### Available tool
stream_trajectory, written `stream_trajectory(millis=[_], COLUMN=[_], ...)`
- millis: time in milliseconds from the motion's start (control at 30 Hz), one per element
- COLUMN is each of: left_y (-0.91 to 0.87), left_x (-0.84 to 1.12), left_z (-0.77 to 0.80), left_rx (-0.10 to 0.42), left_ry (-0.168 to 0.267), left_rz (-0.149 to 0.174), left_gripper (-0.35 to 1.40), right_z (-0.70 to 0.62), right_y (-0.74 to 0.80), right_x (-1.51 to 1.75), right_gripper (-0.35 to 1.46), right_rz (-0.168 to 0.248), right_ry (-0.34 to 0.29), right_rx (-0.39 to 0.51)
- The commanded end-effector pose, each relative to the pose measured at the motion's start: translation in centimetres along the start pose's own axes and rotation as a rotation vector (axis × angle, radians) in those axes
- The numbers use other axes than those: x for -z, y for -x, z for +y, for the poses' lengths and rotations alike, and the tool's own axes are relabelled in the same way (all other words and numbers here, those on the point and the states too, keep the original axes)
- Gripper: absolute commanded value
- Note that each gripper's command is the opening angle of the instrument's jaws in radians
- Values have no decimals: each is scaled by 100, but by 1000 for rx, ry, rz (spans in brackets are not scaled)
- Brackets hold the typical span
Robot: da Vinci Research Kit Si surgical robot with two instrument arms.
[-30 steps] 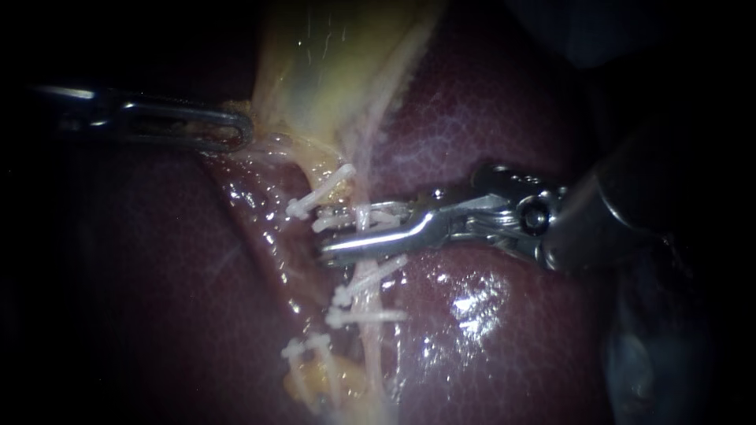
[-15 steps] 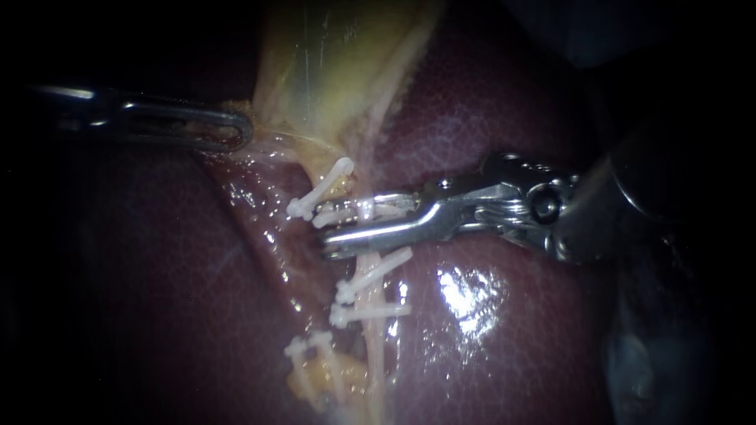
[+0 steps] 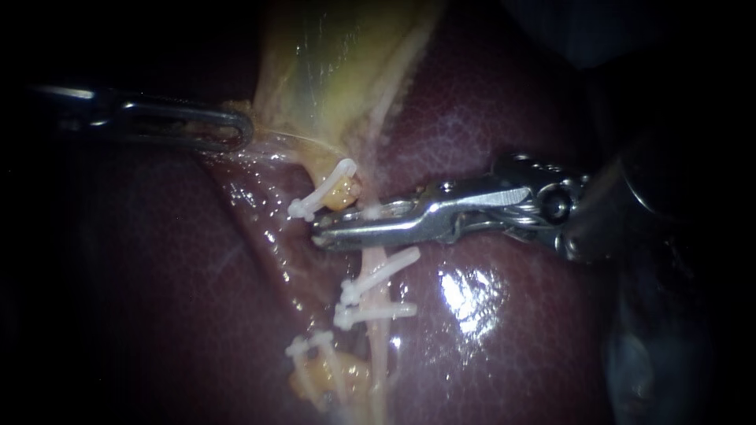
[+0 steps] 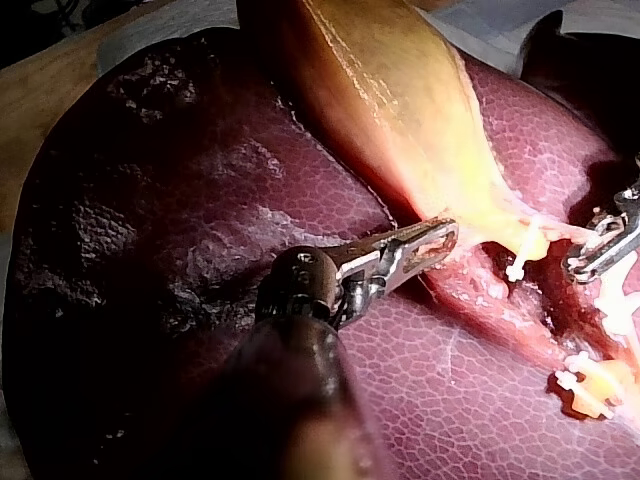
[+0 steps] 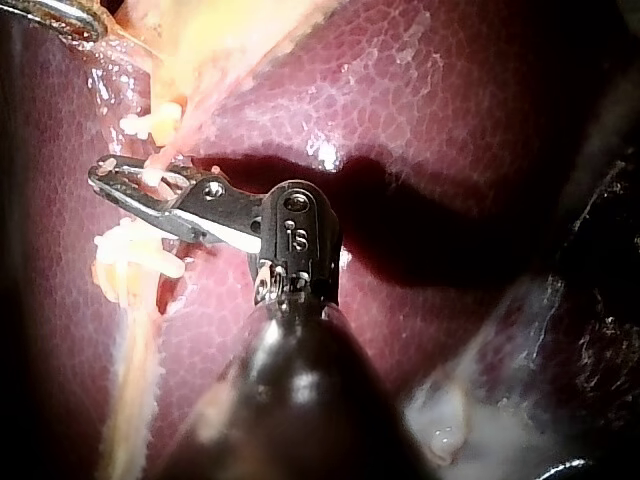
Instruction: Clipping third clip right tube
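Closed down since half a second ago: your right instrument (image 3: 321, 236) now has its jaws squeezed together across the right tube (image 3: 379, 293).
They grip that tube from both sides, just above the two clips (image 3: 378, 270) on it, over the liver (image 3: 488, 102); their own clip is hidden. Your left instrument (image 3: 240, 130), jaws together, pinches the gallbladder (image 3: 331, 71) edge.
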Motion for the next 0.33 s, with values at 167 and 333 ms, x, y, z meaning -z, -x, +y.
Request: stream_trajectory(millis=[167,333], left_y=[0,0], left_x=[0,0], left_z=[0,0], left_rx=[0,0], left_ry=[0,0], left_rz=[0,0], left_gripper=[-35,-35], right_z=[0,1], right_y=[-1,-1], right_x=[0,0], right_gripper=[-35,-35], right_rz=[1,1], right_ry=[1,2], right_rx=[1,1])
